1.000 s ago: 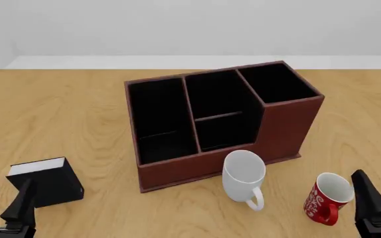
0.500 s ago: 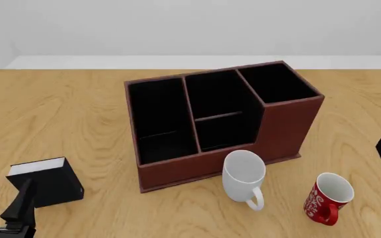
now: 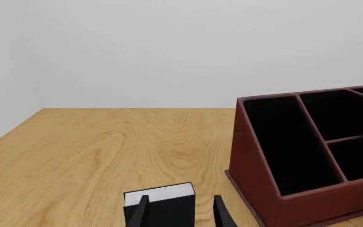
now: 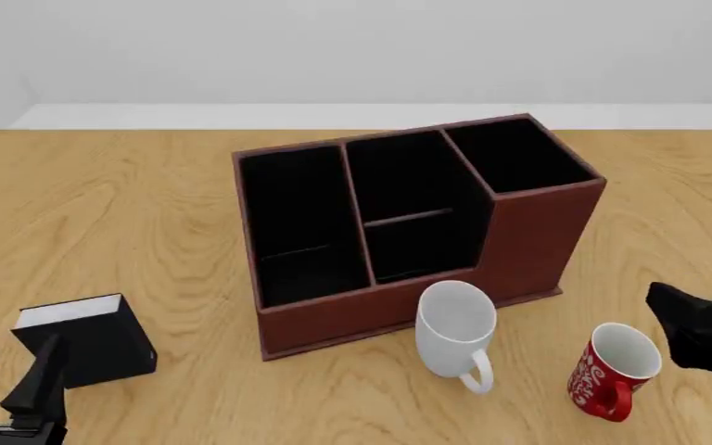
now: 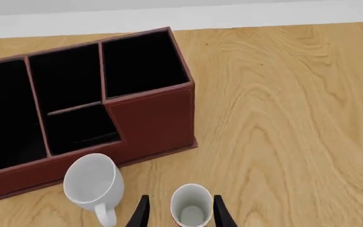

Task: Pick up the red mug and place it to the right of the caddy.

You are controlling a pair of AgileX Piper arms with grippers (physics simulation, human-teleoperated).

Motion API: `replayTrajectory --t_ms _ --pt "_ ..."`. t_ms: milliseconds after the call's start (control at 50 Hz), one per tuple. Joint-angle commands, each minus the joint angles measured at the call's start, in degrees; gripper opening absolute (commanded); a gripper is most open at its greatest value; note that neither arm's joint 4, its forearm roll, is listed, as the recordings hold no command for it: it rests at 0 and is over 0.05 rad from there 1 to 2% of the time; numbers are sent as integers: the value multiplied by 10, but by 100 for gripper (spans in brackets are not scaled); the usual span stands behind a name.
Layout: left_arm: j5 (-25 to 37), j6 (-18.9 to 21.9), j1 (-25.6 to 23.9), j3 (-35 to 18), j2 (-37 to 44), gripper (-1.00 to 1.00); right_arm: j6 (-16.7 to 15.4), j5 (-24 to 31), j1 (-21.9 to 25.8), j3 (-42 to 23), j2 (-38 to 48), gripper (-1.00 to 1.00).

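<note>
The red mug (image 4: 612,370) with white marks stands upright on the table, in front of the right end of the reddish-brown caddy (image 4: 529,232). My right gripper (image 4: 707,315) is open and hovers just right of and above the mug, not touching it. In the right wrist view the mug's white inside (image 5: 191,204) shows between the two fingers of that gripper (image 5: 181,215), with the caddy (image 5: 150,113) beyond. My left gripper (image 4: 4,375) is open and empty at the near left; it also shows in the left wrist view (image 3: 180,215).
A plain white mug (image 4: 455,332) stands left of the red mug, close to the caddy's front wall; it also shows in the right wrist view (image 5: 93,182). A small black box with a white top (image 4: 84,338) sits just ahead of my left gripper.
My right gripper rose from the near right corner, moved forward and tilted down over the red mug. The left arm and all objects stayed still.
</note>
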Motion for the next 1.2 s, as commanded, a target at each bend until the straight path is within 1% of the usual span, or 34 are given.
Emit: replayTrajectory --t_ms 20,80,120,300,420,500,540,560,620,640,680,740,780,840,880,940,960,1000,1200 --pt "0 0 0 0 0 100 25 7 3 31 10 100" --pt "0 0 0 0 0 100 21 10 2 39 4 100" --pt "0 0 0 0 0 100 6 12 1 46 2 100" --pt "0 0 0 0 0 100 2 15 -16 69 -7 100" --pt "0 0 0 0 0 100 -4 31 -19 74 -19 100" --pt "0 0 0 0 0 100 -2 32 -24 86 -22 100" --pt "0 0 0 0 0 100 7 30 -21 91 -21 100" --pt "0 0 0 0 0 100 3 31 -27 93 -23 100" --pt "0 0 0 0 0 100 4 23 -33 105 -21 100" --pt "0 0 0 0 0 100 8 20 -32 109 -20 100" --pt "0 0 0 0 0 100 5 17 -35 116 -22 100" --pt "0 0 0 0 0 100 7 17 -37 116 -22 100" --pt "0 0 0 0 0 100 2 11 -41 127 -21 100" --pt "0 0 0 0 0 100 4 2 -44 139 -17 100" --pt "0 0 0 0 0 100 11 -4 -45 149 -14 100" --pt "0 0 0 0 0 100 7 -16 -49 161 -12 100" --pt "0 0 0 0 0 100 20 -23 -49 166 -6 100" --pt "0 0 0 0 0 100 18 -37 -49 177 0 100" --pt "0 0 0 0 0 100 35 -101 -34 206 47 100"
